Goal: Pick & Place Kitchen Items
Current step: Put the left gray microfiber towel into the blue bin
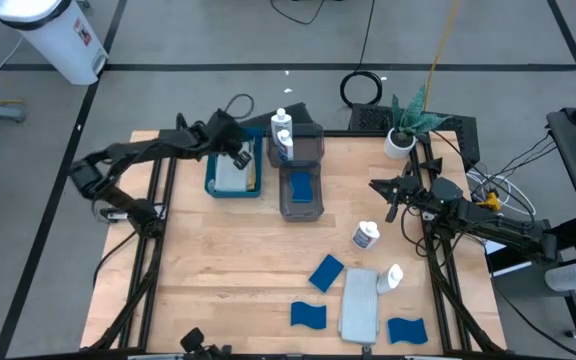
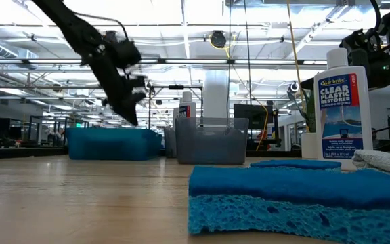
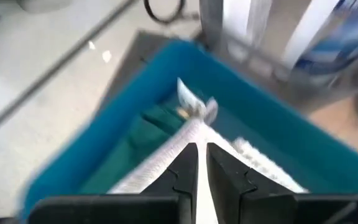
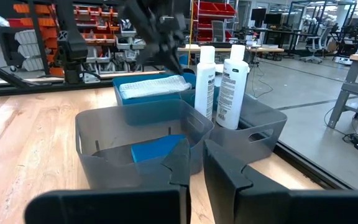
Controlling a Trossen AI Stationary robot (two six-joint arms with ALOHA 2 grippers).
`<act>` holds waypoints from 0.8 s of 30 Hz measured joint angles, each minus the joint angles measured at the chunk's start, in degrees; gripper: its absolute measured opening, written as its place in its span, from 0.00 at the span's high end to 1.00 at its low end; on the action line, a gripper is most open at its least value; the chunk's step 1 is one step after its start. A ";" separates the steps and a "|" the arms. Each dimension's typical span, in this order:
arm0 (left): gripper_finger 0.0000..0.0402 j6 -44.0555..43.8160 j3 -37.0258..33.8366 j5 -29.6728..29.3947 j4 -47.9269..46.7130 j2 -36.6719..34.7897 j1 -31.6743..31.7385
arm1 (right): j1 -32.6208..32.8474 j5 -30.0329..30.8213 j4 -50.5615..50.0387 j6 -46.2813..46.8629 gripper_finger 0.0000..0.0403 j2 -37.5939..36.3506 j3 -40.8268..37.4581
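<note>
Hovering above the blue tray (image 1: 211, 186) at the far left of the table (image 1: 218, 290), the left tool (image 1: 236, 152) has its fingers closed with nothing between them. Inside the tray lie a light grey cloth (image 3: 166, 155) and a dark green cloth (image 3: 148, 127). The right tool (image 1: 388, 190) waits at the right side, also closed and empty. Two white bottles (image 1: 282, 135) stand in the far grey bin (image 1: 311, 140); a blue sponge (image 1: 301, 187) lies in the near grey bin (image 1: 286, 208).

Outstanding on the near table: three sponges (image 1: 326, 272), a folded grey cloth (image 1: 359, 303) and two upright bottles (image 1: 366, 236).

Assessment: sponges are light and compressible, best pinched across the short sides. Bottles are rigid, smooth and liable to roll; grip mid-body. Cloth is limp; pinch a fold.
</note>
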 joint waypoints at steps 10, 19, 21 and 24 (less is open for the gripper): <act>0.91 4.99 0.00 -10.50 -2.65 -18.94 0.00 | -0.01 0.00 0.00 0.00 0.95 0.02 0.00; 0.91 -2.78 0.00 -10.82 -6.75 -21.72 0.93 | -0.01 0.00 0.00 0.00 0.95 0.01 0.00; 0.91 -4.25 -0.03 -10.81 -8.16 -19.97 1.46 | -0.01 0.00 0.00 0.00 0.95 0.01 0.00; 0.91 -5.66 -1.42 -9.05 -8.26 -16.08 2.47 | 0.00 0.02 0.00 0.00 0.95 0.00 0.00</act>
